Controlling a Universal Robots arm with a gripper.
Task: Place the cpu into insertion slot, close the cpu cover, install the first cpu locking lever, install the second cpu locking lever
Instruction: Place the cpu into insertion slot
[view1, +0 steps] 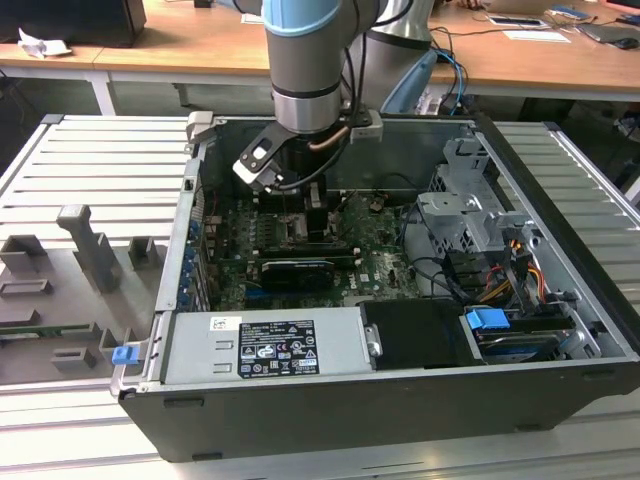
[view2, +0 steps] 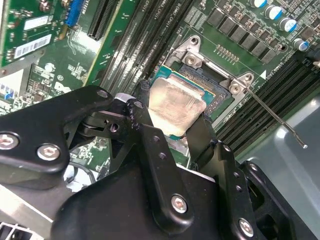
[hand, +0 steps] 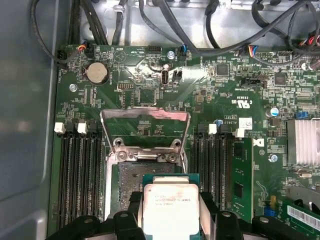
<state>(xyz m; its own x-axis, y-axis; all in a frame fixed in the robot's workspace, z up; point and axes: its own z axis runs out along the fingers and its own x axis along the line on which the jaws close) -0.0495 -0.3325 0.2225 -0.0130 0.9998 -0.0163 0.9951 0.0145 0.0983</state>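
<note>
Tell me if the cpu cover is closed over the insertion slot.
No, the cpu cover is swung open, leaving the insertion slot uncovered.

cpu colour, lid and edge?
The cpu has a silvery-grey lid with a teal-green board rim; the first wrist view shows it best.
</note>
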